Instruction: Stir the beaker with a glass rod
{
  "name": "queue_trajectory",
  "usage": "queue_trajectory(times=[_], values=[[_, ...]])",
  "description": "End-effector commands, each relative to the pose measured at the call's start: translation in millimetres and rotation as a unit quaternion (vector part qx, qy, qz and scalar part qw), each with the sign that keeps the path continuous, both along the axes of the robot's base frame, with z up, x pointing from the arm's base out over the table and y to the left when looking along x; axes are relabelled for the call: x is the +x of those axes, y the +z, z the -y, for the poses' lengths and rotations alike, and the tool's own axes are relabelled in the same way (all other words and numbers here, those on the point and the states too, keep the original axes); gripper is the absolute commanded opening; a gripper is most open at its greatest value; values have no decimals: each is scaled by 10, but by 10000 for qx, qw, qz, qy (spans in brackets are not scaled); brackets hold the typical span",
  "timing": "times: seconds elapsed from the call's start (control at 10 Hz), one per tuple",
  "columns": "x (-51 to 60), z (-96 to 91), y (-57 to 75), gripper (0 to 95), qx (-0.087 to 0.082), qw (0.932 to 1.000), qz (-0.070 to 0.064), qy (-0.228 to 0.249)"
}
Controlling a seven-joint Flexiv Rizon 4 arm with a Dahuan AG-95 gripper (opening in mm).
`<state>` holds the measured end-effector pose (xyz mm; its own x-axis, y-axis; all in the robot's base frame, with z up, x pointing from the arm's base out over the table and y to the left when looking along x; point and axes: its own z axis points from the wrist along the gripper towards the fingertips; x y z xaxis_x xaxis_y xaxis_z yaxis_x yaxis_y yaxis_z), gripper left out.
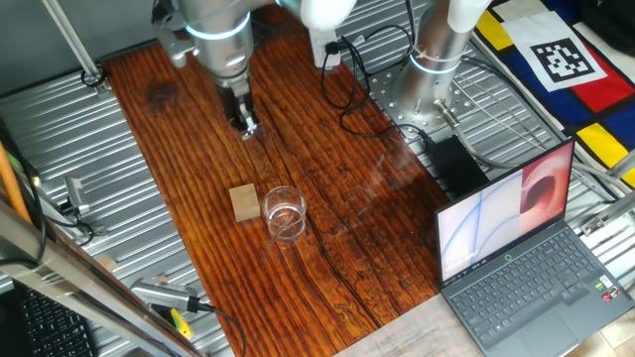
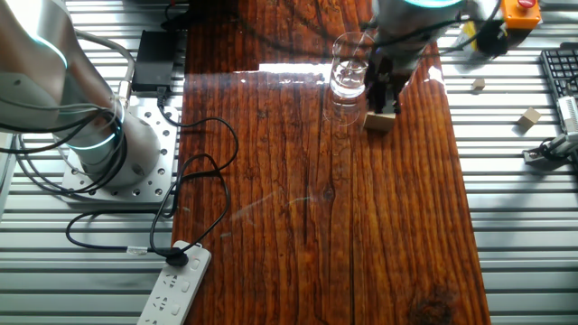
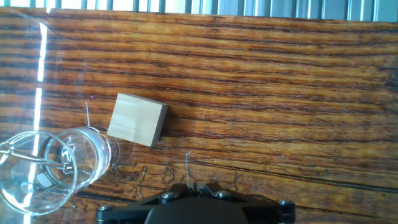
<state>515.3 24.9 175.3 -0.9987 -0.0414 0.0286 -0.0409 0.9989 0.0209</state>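
The beaker (image 1: 285,213) is a small clear glass cylinder standing upright on the wooden tabletop (image 1: 327,149), next to a tan wooden block (image 1: 244,201). In the hand view the beaker (image 3: 46,171) is at the lower left and the block (image 3: 138,119) is just right of it. My gripper (image 1: 246,127) hangs above the table, behind the block and apart from the beaker. Its jaws are nearly together in the hand view (image 3: 196,184), with nothing between them. In the other fixed view the gripper (image 2: 386,99) is over the block (image 2: 380,122), beside the beaker (image 2: 349,68).
An open laptop (image 1: 526,248) sits at the right front. The arm's base (image 1: 437,59) with black cables (image 1: 347,99) is at the back. A power strip (image 2: 172,289) and metal-slat surfaces with small tools (image 1: 169,297) flank the wooden board.
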Motion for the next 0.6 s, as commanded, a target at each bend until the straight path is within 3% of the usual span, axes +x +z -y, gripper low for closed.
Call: queue_trajectory(times=[0.1, 0.3, 0.6], values=[[7, -17, 30, 0, 21, 9999, 50, 131], [7, -15, 28, 0, -49, 9996, 73, 255], [4, -8, 29, 0, -11, 9984, 164, 540]])
